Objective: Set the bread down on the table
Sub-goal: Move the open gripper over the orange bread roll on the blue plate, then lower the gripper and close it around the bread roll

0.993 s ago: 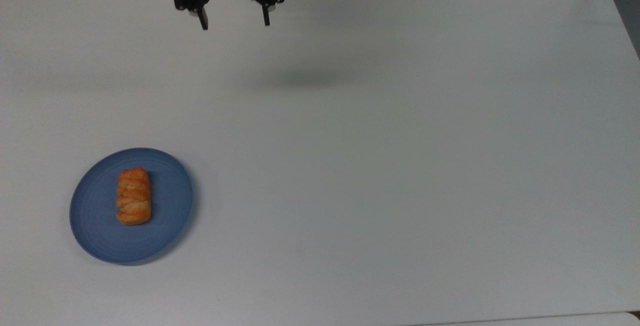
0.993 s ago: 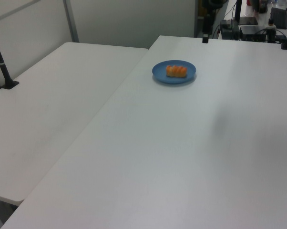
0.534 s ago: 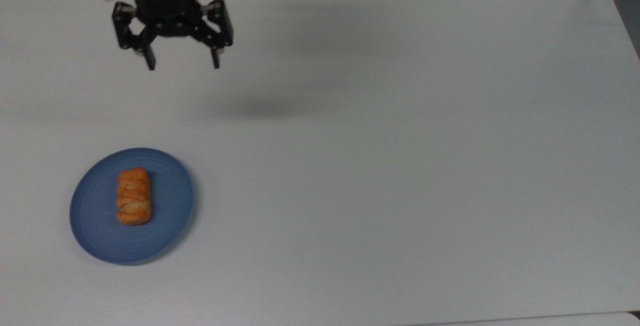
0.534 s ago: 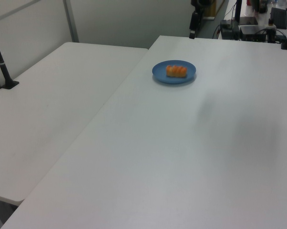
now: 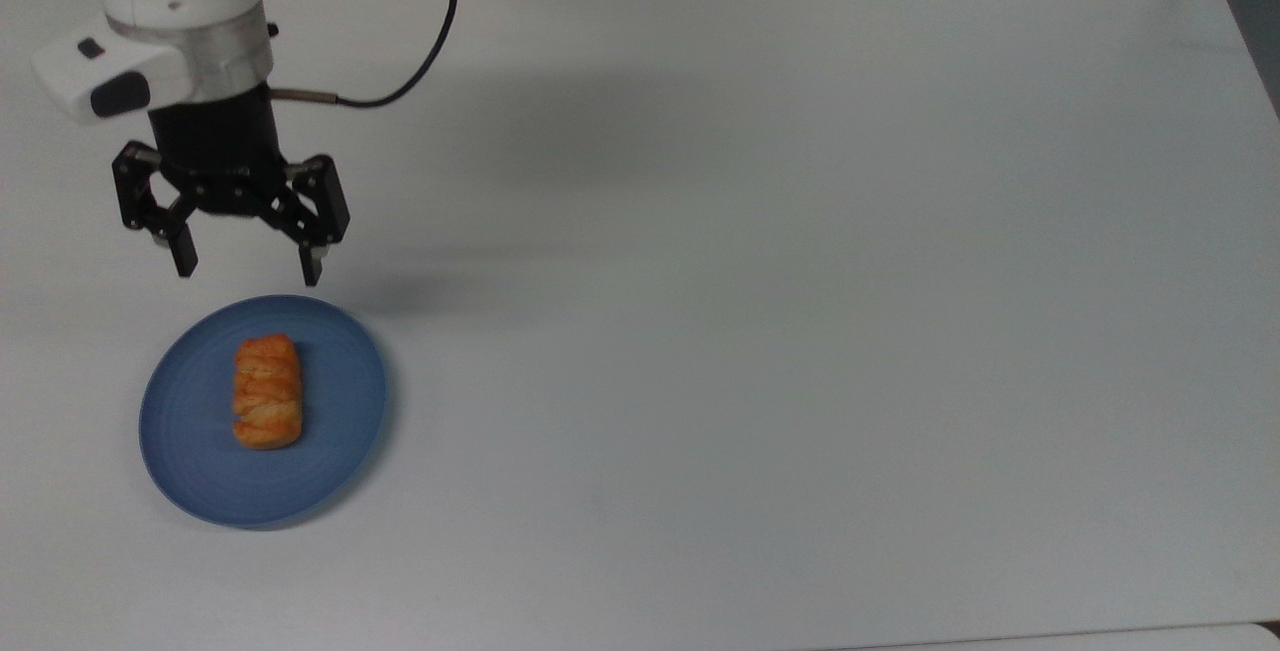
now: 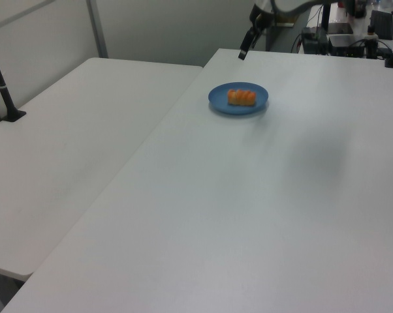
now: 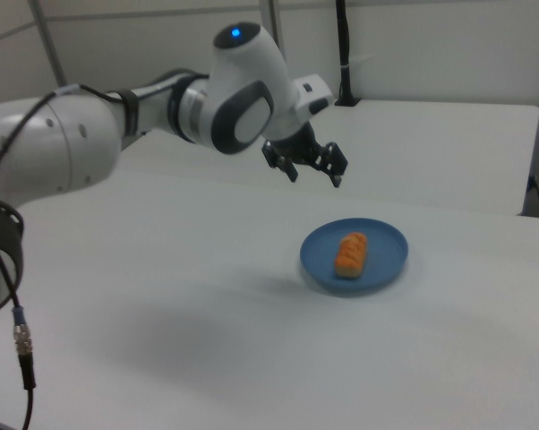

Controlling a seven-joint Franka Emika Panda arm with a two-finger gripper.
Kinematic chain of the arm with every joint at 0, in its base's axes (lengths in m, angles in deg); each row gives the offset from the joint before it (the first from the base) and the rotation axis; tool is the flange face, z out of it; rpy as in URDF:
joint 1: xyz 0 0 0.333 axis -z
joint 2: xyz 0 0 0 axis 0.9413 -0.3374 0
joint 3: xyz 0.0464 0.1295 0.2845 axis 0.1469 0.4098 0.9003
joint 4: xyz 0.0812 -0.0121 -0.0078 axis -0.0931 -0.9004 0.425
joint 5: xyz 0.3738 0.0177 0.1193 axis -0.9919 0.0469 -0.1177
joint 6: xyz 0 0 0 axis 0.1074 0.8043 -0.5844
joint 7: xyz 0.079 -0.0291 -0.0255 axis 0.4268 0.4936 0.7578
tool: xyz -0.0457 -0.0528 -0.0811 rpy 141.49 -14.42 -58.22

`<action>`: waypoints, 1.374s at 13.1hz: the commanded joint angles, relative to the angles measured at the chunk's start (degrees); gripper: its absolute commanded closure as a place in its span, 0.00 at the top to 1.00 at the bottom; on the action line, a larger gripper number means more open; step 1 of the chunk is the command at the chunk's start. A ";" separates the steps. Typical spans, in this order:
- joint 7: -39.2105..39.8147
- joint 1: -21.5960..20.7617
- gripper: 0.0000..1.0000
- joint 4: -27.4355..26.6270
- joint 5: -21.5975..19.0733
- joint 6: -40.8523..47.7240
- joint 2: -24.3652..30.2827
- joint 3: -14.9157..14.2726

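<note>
In the top view, the bread lies on the blue plate. It looks light, soft and flaky, best pinched gently across its narrow sides. The claw hangs wide open and empty above the plate's far edge.

In the left view, the bread sits mid-plate.

In the right view, the claw touches nothing.

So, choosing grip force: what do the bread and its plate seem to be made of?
Bread: golden-orange, glossy braided crust; whether baked or a replica is unclear. Plate: matte blue with faint concentric ridges, probably plastic, possibly ceramic.
</note>
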 commanded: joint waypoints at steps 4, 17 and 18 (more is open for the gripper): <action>3.16 0.70 1.00 -1.81 -0.66 -12.25 -6.84 -0.42; 4.67 1.59 0.97 -1.98 0.75 -21.31 -16.00 -0.51; 4.84 1.59 0.86 -2.15 1.01 -21.31 -16.00 -0.51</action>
